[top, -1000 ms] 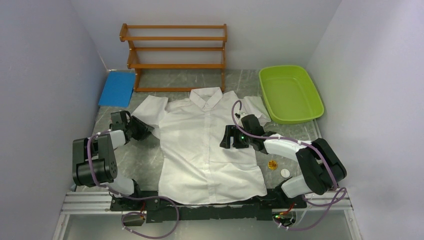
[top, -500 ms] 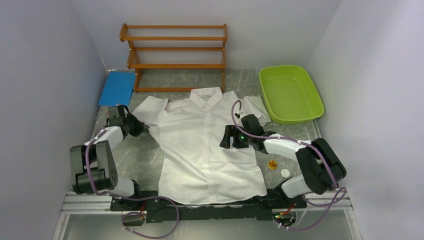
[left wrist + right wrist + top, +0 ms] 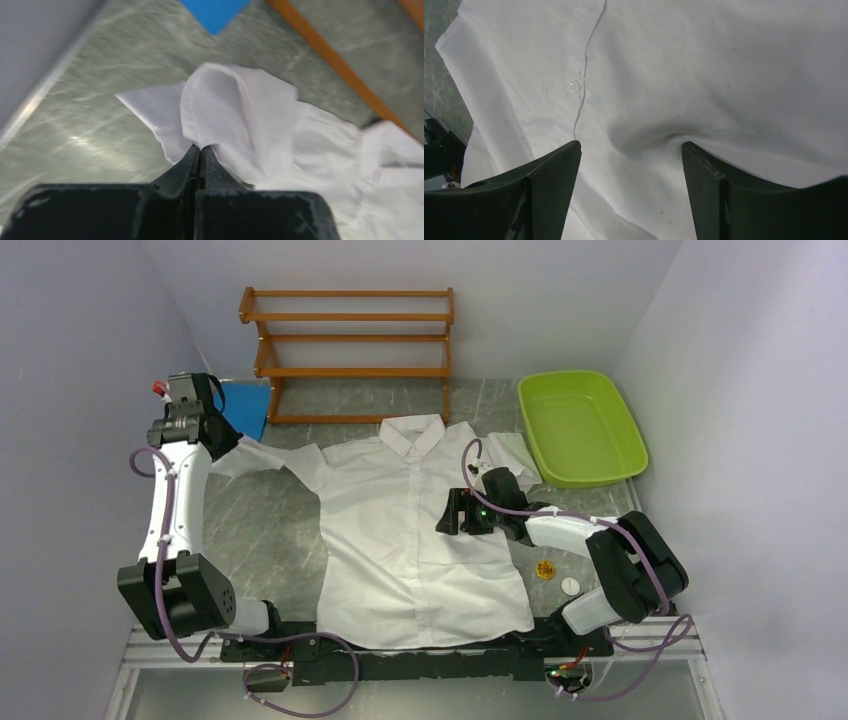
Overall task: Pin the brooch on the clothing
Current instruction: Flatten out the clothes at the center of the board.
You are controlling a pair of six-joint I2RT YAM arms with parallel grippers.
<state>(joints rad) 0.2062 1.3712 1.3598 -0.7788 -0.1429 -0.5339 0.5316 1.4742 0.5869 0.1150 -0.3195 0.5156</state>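
**A:** So the left gripper [image 3: 218, 447] had swung way up and out toward the back-left corner by the blue pad [image 3: 243, 408], fingers clenched tight on the shirt's sleeve [image 3: 235, 115]. A second earlier it sat low beside the shirt with that sleeve bunched up. Now the sleeve was pulled out straight.

**B:** Yeah, that read as flattening, not pinning yet. The white shirt [image 3: 420, 550] lay face-up mid-table, collar away from the arms. The right gripper [image 3: 629, 150] hadn't budged: jaws spread wide, down on the chest, a little fabric ridge between them, gripping nothing.

**A:** And the brooch [image 3: 545, 569]?

**B:** On the table just off the shirt's right edge, beside a white disc [image 3: 569, 585]. Same spot as before, so pinning was all still to do.
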